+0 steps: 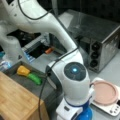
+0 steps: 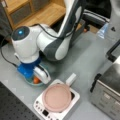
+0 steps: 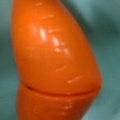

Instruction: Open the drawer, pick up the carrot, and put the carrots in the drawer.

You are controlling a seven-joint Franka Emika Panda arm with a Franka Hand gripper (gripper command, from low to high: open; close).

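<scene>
Orange fills the wrist view: the carrot (image 3: 55, 62) sits right under the camera, glossy, with a seam across its lower part and teal bowl surface (image 3: 110, 30) behind it on both sides. No fingertips show in that view.

In a front view the carrot (image 2: 36, 80) appears as a small orange spot inside the teal bowl (image 2: 30, 82), beneath the blue wrist section of the arm. The gripper (image 2: 40, 77) is lowered into the bowl directly over the carrot; the white hand body is visible beside it. Whether the jaws are spread or pinching the carrot I cannot tell, as the arm's body hides the tips.

The drawer (image 1: 17, 75) already stands open in a front view, at that view's left, next to the light wood cabinet top (image 1: 17, 100). Inside the grey tray lie a yellow lump (image 1: 23, 70) and an elongated green vegetable (image 1: 35, 78), touching end to end. The carrot is not in the drawer.

Just beside the bowl, toward a front view's bottom, a white induction cooktop (image 2: 57, 102) carries a pink pan (image 2: 57, 97). The same pan (image 1: 104, 92) shows at a front view's right. A silver toaster oven (image 1: 100, 42) stands behind it on the grey table (image 2: 82, 57), well apart from the bowl.
</scene>
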